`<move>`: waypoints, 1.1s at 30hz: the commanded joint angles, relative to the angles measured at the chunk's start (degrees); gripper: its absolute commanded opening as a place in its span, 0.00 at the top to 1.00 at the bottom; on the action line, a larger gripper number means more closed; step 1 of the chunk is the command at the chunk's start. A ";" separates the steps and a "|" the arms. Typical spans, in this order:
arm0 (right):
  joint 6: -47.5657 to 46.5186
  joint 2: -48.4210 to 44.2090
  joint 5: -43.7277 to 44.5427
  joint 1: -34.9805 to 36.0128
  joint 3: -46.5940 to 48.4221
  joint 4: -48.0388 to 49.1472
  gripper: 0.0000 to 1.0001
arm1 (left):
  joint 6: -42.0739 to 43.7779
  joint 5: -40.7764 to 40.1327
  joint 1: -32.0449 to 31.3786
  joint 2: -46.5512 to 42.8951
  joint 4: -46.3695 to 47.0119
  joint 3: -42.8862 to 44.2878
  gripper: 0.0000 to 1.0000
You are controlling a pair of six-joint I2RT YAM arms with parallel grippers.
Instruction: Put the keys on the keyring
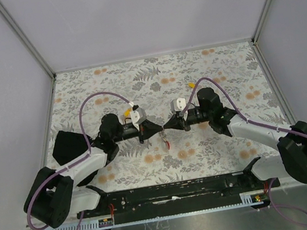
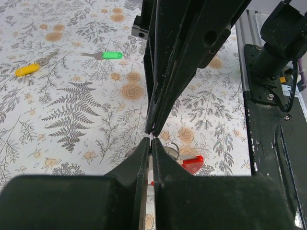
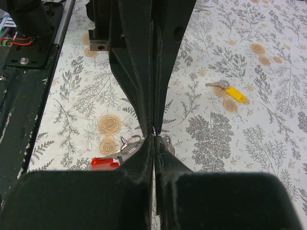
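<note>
Keyring (image 1: 166, 143), a metal ring with a red tab, sits just on the near side of the spot where the two arms meet tip to tip over the middle of the tabletop (image 1: 206, 76). Its red tab lies toward the near edge. The ring's wire runs right up to the tips, and the left pair pinches it. The left jaws, reaching in from the left, are pressed together. The right jaws, reaching in from the right, are pressed together too.

Farther out on the tabletop lie a green key (image 2: 112, 55) and a yellow key (image 2: 26, 70), both well apart from the jaws. The right wrist view shows a yellow-capped key (image 3: 235, 94) on the far side, a different one.
</note>
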 commanded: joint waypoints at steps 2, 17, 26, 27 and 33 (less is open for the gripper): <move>0.75 -3.89 -0.90 -0.13 -0.20 1.97 0.92 | 3.88 -0.71 0.36 -1.90 -4.46 1.93 1.00; 8.43 -13.59 15.61 -0.14 -0.71 -8.15 0.59 | 14.17 -7.17 -1.14 -8.28 -14.28 1.51 1.00; 7.32 -15.60 12.06 -0.16 -7.45 1.71 0.56 | 15.32 -4.49 -1.95 -11.04 -3.57 -5.06 1.00; 6.16 -15.14 10.36 -0.13 -8.66 3.36 0.56 | 15.45 -4.34 -1.93 -11.15 -2.45 -5.73 1.00; 0.64 -11.32 1.63 -0.11 -11.84 13.72 0.55 | 20.60 -6.75 -3.68 -10.83 -4.77 -5.92 1.00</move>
